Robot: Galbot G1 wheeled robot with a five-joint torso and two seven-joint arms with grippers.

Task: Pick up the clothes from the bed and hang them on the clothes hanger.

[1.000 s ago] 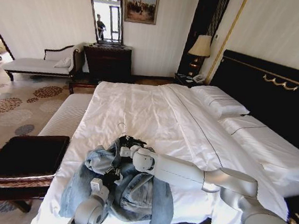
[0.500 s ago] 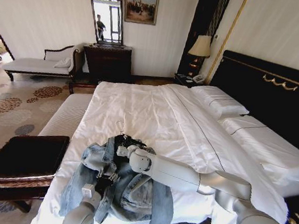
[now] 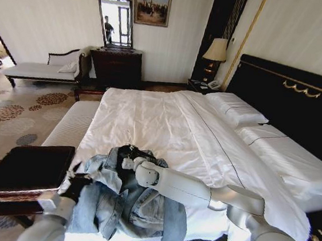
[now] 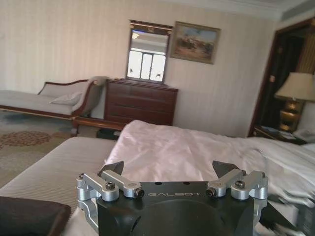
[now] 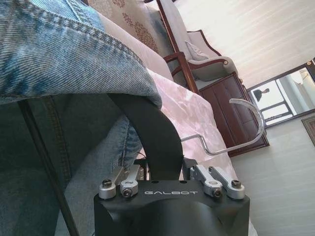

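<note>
**A:** The right pincer [image 3: 126, 162] — what is it doing?

**B:** It is clamped on the slim black triangular coat hanger [image 5: 150, 140]. In the right wrist view the black bar runs straight up out from between its closed fingers, and the hanger's thin silver wire hook [image 5: 243, 132] curves away beyond them. The right arm reaches across from the headboard side of the bed to the jacket's collar.

**A:** And the jacket itself?

**B:** The light-blue faded denim jacket [image 3: 140, 210] lies crumpled on the wide double bed with the white duvet [image 3: 166, 121], at the foot end, close to the edge nearest the robot. In the right wrist view, denim [image 5: 59, 49] drapes over the hanger's bar, so the hanger sits partly inside the cloth.

**A:** Where is the left pincer?

**B:** The left pincer [image 3: 77, 184] is at the jacket's left edge, by the side of the bed, raised clear of the denim. In its own wrist view its fingers [image 4: 112, 169] stand wide apart with nothing between them, looking up the bed toward the dark wood dresser [image 4: 140, 102] on the far wall.

**A:** Anything beside the bed?

**B:** A dark square surface [image 3: 26, 167] stands just left of the jacket, off the bed.
</note>
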